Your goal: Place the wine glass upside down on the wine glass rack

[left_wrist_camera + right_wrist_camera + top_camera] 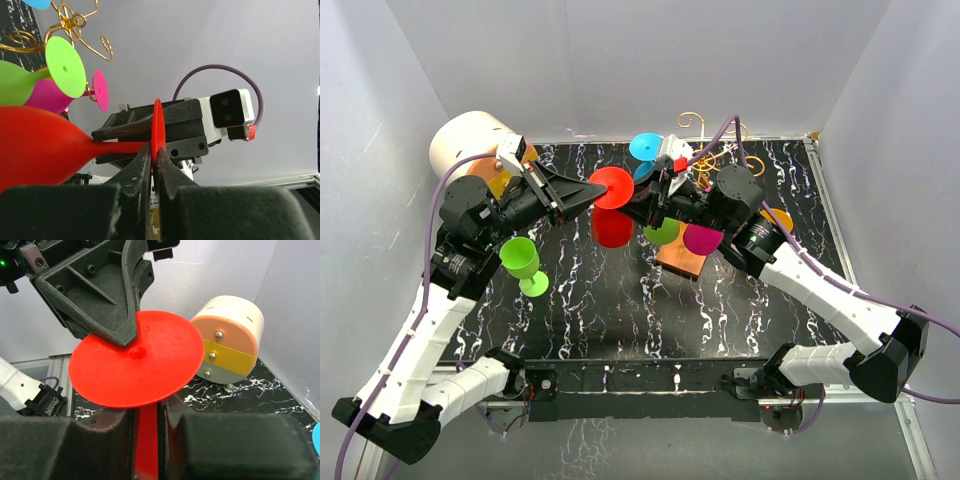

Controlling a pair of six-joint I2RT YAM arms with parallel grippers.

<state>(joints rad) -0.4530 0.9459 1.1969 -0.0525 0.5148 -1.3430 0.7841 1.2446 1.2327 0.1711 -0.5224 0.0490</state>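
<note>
I hold the light, slick, rigid-looking red glass (pixel 613 228) aloft near the rack (pixel 70 22), left end effector (pixel 154 155) pinched on its foot rim, right end effector (pixel 146 415) clamped on the stem, probably the surest grip.

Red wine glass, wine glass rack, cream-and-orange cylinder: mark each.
red wine glass (pixel 145 365), right wrist view, its foot
wine glass rack (pixel 680 262), top external view, its base
cream-and-orange cylinder (pixel 226 337), right wrist view, end face
</note>
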